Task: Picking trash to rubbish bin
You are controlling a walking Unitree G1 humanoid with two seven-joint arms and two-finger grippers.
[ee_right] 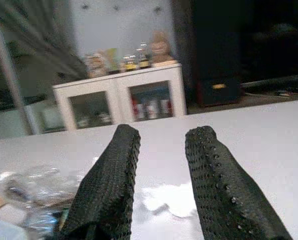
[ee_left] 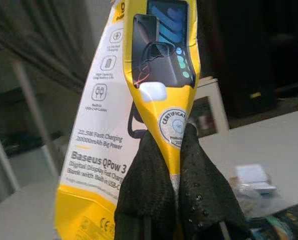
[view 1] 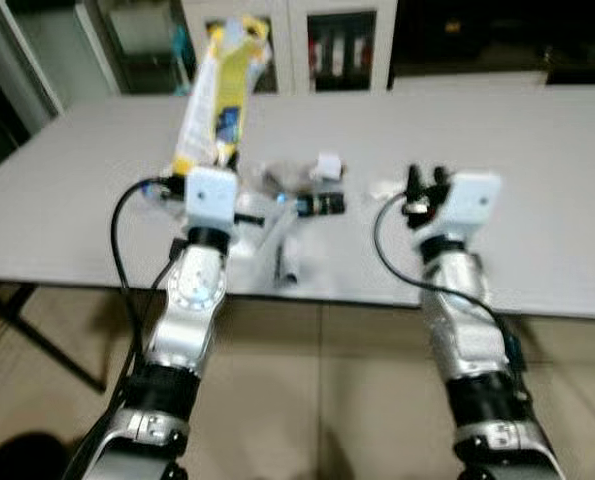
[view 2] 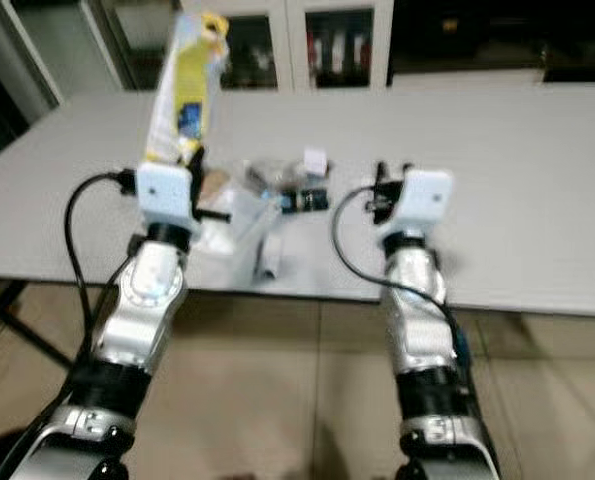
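Observation:
My left gripper [view 1: 220, 160] is shut on a yellow and white power-bank package [view 1: 220, 92], held upright above the near left part of the grey table [view 1: 537, 150]. In the left wrist view the black fingers [ee_left: 189, 165] pinch the package [ee_left: 138, 100] at its lower edge. More trash lies on the table between my arms: crumpled clear plastic [view 1: 282, 178], a small white box [view 1: 328, 165], a dark cylindrical item [view 1: 320, 205] and a white tube [view 1: 286, 262]. My right gripper [view 1: 426, 180] hovers open over the table beside a white scrap [ee_right: 171, 197].
White cabinets with glass doors [view 1: 342, 45] stand behind the table. A dark table leg [view 1: 37, 335] angles down to the tiled floor at the left. The table's right half is bare.

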